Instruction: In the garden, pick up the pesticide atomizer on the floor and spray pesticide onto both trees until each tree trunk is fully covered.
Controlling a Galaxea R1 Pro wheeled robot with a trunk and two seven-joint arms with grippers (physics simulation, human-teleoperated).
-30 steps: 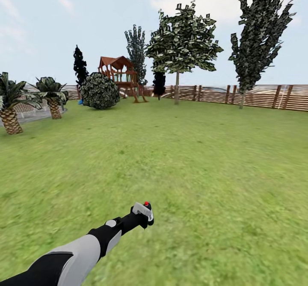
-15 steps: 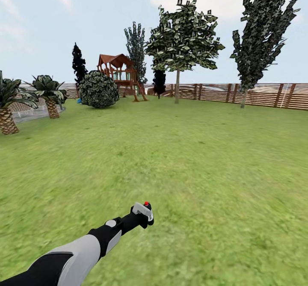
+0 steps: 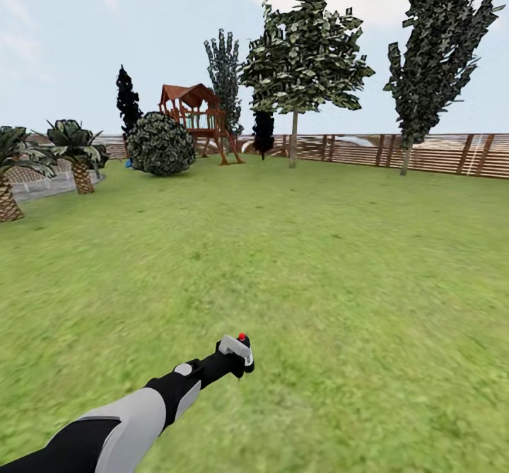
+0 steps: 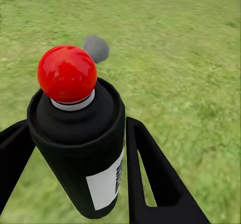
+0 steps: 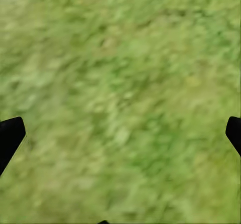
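Rolling forward, the whole view shifts and the trees near; my left gripper stays clamped on the pesticide atomizer, high on its body; light, rigid, slick; right gripper hangs wide, empty.

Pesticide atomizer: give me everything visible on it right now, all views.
The pesticide atomizer is a black cylindrical can with a glossy red ball cap on a pale collar and a white label with dark print on its side. It sits between the two black fingers of the left gripper, which is shut on it, held above the lawn. From the head camera it looks small and black with a red dot on top.
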